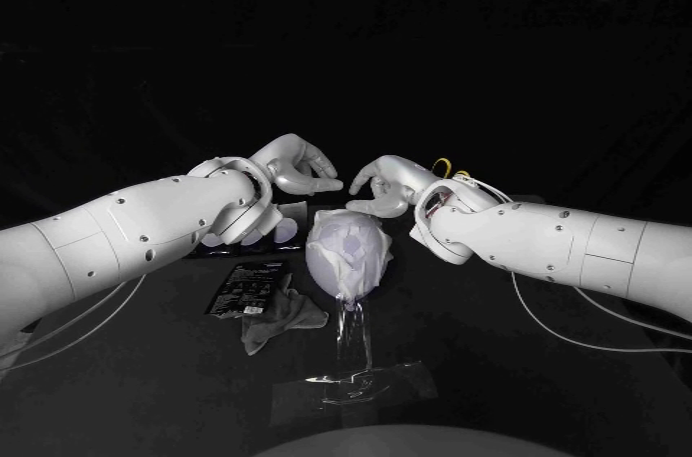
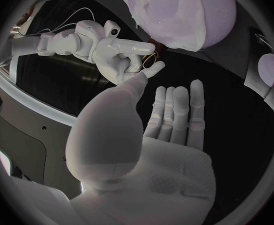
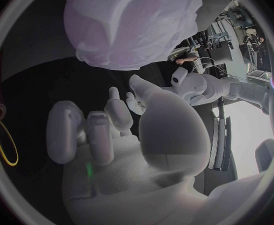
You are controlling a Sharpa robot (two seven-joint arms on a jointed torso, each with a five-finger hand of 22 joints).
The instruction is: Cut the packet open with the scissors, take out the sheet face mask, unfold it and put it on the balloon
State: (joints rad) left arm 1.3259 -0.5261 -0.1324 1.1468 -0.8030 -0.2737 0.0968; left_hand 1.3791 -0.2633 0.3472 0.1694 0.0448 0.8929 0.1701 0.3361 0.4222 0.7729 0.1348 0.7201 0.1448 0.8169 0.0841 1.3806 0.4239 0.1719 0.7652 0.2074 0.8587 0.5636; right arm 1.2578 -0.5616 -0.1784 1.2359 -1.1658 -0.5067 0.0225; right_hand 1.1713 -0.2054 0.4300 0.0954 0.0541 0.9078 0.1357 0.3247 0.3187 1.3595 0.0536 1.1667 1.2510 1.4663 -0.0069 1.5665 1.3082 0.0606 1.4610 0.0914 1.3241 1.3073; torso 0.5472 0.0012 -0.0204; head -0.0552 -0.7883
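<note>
Left hand (image 1: 296, 167) part open and empty, right hand (image 1: 382, 185) curled on nothing, fingertips facing, balloon (image 2: 219, 20) wearing sheet face mask (image 1: 346, 252) just before both, packet (image 1: 245, 285) nearer left hand

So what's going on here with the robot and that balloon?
The sheet mask is already draped over the balloon, which sits on a clear stand. Both hands hover just behind it, holding nothing: the left hand with fingers part open, the right hand with fingers curled in. The black packet lies on the table beside the stand, with a crumpled pale sheet next to it.
</note>
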